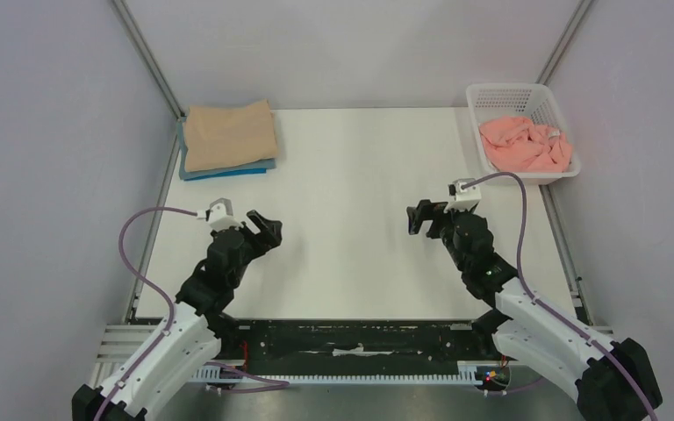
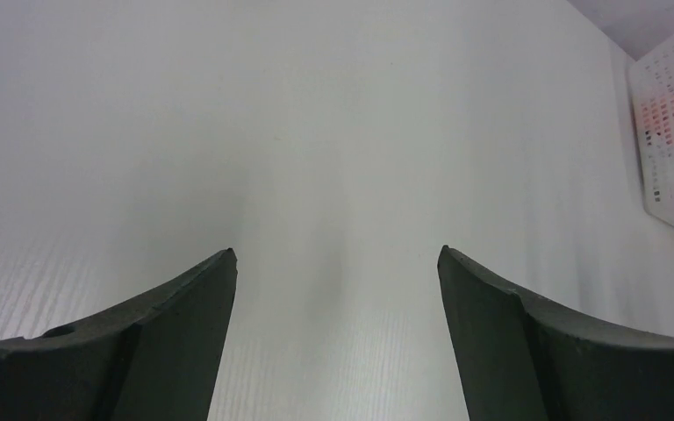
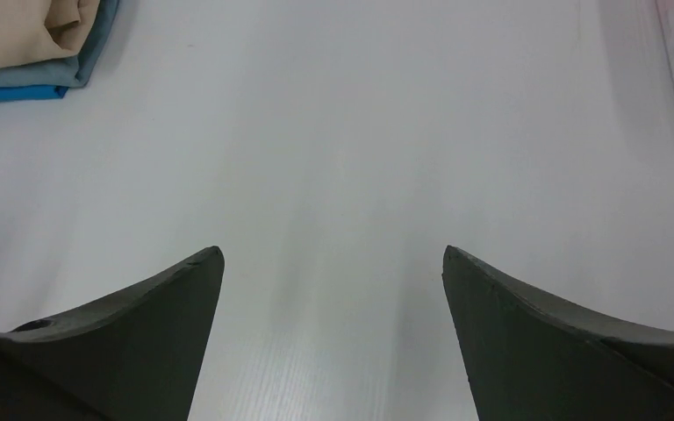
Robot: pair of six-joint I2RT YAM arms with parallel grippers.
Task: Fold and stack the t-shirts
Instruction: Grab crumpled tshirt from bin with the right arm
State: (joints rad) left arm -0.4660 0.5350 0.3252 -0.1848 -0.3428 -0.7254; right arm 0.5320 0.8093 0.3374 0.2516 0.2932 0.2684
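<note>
One salmon-pink t-shirt [image 1: 527, 145] lies crumpled in the white basket [image 1: 505, 88]; left gripper [image 2: 336, 254] and right gripper [image 3: 333, 252] gape wide, empty.

We see a plain tan t-shirt [image 1: 229, 133] over a bright blue t-shirt [image 3: 0, 93], perhaps with a greyer blue layer [image 3: 48, 75] between. The salmon-pink t-shirt [image 1: 525, 145] is plain, its basket [image 1: 513, 91] white lattice. The table [image 1: 351, 219] is white, the left gripper [image 1: 268, 230] and right gripper [image 1: 415, 219] black.

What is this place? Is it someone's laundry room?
Probably not a house; it looks like a robot test booth. Two robot arms are bolted to a white table, plain grey walls close it in, and the only laundry is a folded stack and a basket holding a pink t-shirt.
</note>
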